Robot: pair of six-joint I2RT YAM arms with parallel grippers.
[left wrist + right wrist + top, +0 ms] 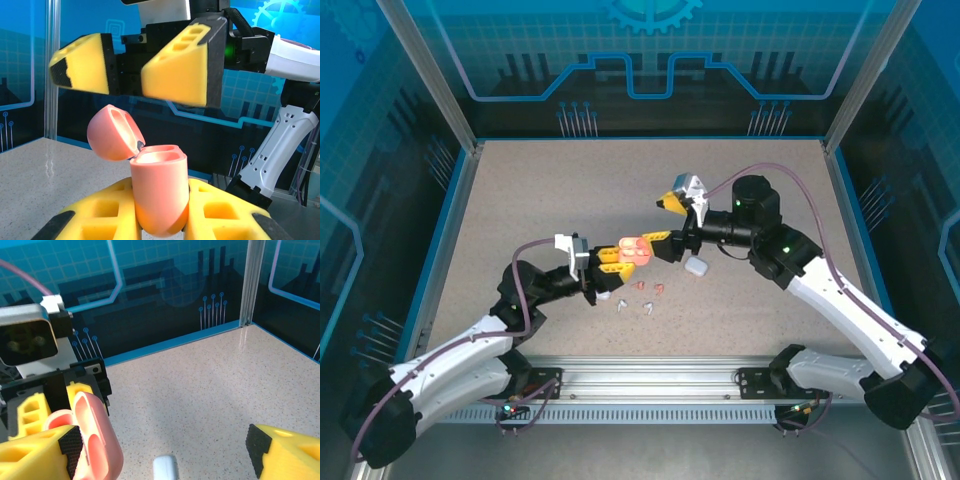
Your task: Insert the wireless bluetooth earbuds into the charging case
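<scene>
A salmon-pink charging case [159, 190] stands upright with its lid [115, 132] swung open, and my left gripper [160, 222] is shut on its lower body. Its two sockets look empty. From above, the case [632, 250] is held over the table's middle by my left gripper [612, 256]. My right gripper [663, 222] is open just right of it, its yellow fingers [182, 65] spread wide above the lid. In the right wrist view the case [97, 440] sits beside one of my right gripper's [162, 456] fingers [35, 455]. Tiny earbuds, white [620, 303] and salmon-red [660, 290], lie on the table below.
A closed white case [696, 266] lies on the table under the right arm, seen also as a white case [166, 469] between the spread fingers. The speckled table [520, 200] is ringed by blue-edged dark walls [440, 230].
</scene>
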